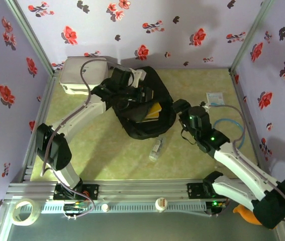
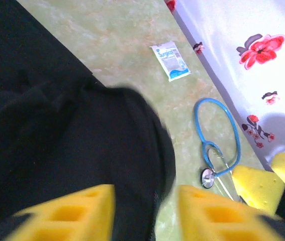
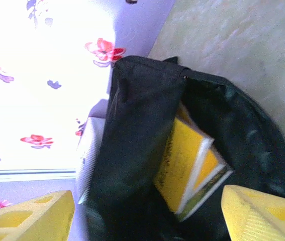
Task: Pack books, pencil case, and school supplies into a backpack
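**Left gripper.** The left gripper (image 1: pixel 124 80) is at the far left part of the backpack (image 1: pixel 142 128), next to the white box (image 1: pixel 79 75) in the far left corner of the table (image 1: pixel 107 155). In the left wrist view, the left gripper (image 2: pixel 146 197) is released. Its two yellow fingers (image 2: pixel 72 213) stand apart. Black backpack fabric (image 2: pixel 82 140) lies below the gap, and nothing is clamped between the fingers.

**Right gripper.** The right gripper (image 1: pixel 180 106) is just beside the right edge of the backpack. In the right wrist view, the right gripper (image 3: pixel 147 201) is released. Its jaws are spread wide, facing the open mouth of the backpack (image 3: pixel 137 110), and they hold nothing.

**Books.** The books (image 1: pixel 155 111) are inside the open backpack, at the middle of the table. In the right wrist view, the books (image 3: pixel 182 160) are stacked together and tilted, with the yellow cover on top and the page edges visible. Dark fabric surrounds them on both sides.

**Other items.**
- A small white-blue packet (image 2: pixel 171 61) lies flat on the table near the right wall, well apart from the backpack.
- A blue stethoscope (image 2: pixel 217 135) lies nearer than the packet, along the same wall.
- A small clear tube-shaped item (image 1: pixel 156 149) lies on the table just near of the backpack. What it is cannot be told.
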{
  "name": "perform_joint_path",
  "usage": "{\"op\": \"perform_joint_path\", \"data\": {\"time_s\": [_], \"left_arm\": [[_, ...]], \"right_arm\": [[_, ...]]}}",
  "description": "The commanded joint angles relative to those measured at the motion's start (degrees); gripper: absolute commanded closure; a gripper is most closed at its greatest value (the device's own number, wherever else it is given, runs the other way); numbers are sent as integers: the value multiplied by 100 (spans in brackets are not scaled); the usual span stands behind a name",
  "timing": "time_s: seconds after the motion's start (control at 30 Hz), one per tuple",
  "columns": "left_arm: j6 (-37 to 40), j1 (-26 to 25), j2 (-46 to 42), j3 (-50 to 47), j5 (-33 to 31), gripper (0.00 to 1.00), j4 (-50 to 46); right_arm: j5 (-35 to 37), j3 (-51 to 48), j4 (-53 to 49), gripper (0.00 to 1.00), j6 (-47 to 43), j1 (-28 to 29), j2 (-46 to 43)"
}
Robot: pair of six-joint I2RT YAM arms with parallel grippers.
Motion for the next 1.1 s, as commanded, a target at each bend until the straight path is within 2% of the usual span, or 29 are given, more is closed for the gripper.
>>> {"op": "perform_joint_path", "data": {"time_s": [0.0, 0.1, 0.13, 0.33, 0.5, 0.67, 0.9, 1.07], "left_arm": [[-124, 55, -139, -294, 210, 36, 234], [-282, 178, -328, -631, -11, 18, 294], [-342, 242, -412, -767, -109, 16, 310], [-1138, 1110, -1117, -2101, -461, 14, 590], [-1800, 1914, -1565, -3339, -244, 17, 1056], [-1939, 2333, -1491, -3797, 298, 20, 1512], [-1830, 2372, -687, -3563, 592, 37, 1567], [-1958, 2368, -164, -3383, 856, 47, 1888]], "right_arm": [[454, 40, -989, 21, -564, -27, -155], [363, 92, -1151, 19, -758, -36, -144], [327, 119, -1206, 19, -805, -43, -113], [136, 177, -1381, 17, -1163, -45, 10], [68, 192, -1462, 18, -1272, -45, 126], [-34, 277, -1341, 15, -1433, -45, 287], [-475, 360, -910, 1, -1585, -45, 584], [-582, 237, -632, 1, -1628, -45, 639]]}}
